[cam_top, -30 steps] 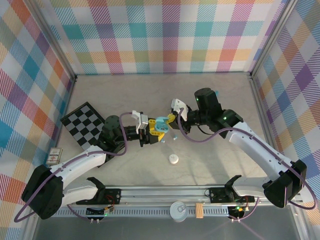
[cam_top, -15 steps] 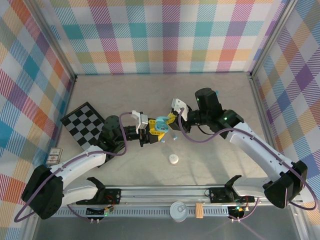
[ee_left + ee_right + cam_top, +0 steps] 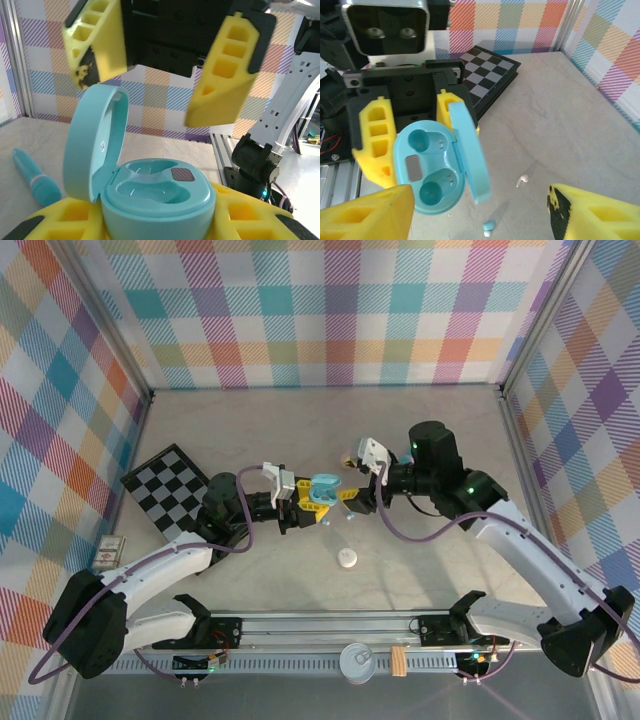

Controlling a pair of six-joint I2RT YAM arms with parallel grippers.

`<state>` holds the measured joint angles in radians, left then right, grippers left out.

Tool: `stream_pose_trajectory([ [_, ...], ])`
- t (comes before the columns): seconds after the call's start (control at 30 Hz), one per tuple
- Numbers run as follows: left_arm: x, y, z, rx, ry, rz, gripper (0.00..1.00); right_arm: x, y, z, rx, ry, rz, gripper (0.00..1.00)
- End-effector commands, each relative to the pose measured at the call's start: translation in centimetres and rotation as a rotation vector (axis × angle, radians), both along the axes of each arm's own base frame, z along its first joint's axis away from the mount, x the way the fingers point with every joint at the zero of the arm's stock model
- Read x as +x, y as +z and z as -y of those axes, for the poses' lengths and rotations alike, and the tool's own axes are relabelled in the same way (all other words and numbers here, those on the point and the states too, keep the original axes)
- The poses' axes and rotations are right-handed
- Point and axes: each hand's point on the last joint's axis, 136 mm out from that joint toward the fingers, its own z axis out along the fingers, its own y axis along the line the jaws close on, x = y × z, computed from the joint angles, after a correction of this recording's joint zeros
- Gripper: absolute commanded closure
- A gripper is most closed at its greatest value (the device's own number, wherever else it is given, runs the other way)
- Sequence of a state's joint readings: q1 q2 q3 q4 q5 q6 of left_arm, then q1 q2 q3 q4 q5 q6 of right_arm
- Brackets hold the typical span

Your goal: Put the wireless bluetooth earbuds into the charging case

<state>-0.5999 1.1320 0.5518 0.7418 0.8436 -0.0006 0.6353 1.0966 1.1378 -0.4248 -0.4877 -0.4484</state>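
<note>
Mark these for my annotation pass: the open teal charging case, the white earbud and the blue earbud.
charging case (image 3: 432, 167), right wrist view, middle of its open base.
white earbud (image 3: 522, 179), right wrist view, its body.
blue earbud (image 3: 488, 227), right wrist view, its body.

No legible text, apparently.
</note>
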Motion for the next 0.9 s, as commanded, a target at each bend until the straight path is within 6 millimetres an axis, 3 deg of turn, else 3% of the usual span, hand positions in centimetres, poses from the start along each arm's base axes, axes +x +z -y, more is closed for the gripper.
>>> stream_pose_trajectory([
  [0.0,-0.2,0.9,-0.5,-0.037,0.006,0.039,0.72,-1.1,2.0,0.4,0.082,0.026,0.033,0.28],
  [0.13,0.0,1.1,-0.8,-0.05,0.019,0.036,0.72,-0.5,3.5,1.9,0.179,-0.057,0.002,0.26],
  [0.3,0.0,1.4,-1.4,-0.065,0.033,0.043,0.72,4.1,3.3,5.9,0.341,-0.372,-0.155,0.24],
  [0.37,0.0,1.5,-1.6,-0.068,0.039,0.046,0.72,6.5,1.5,7.8,0.365,-0.549,-0.285,0.24],
  [0.47,-0.1,1.7,-1.8,-0.072,0.044,0.05,0.72,8.4,-2.4,9.0,0.312,-0.713,-0.483,0.26],
  [0.63,-0.3,2.0,-1.9,-0.079,0.041,0.058,0.72,9.6,-9.1,7.6,0.229,-0.761,-0.756,0.31],
  [0.87,-0.5,2.3,-2.1,-0.087,0.042,0.066,0.72,10.0,-16.3,5.5,0.091,-0.823,-1.038,0.34],
])
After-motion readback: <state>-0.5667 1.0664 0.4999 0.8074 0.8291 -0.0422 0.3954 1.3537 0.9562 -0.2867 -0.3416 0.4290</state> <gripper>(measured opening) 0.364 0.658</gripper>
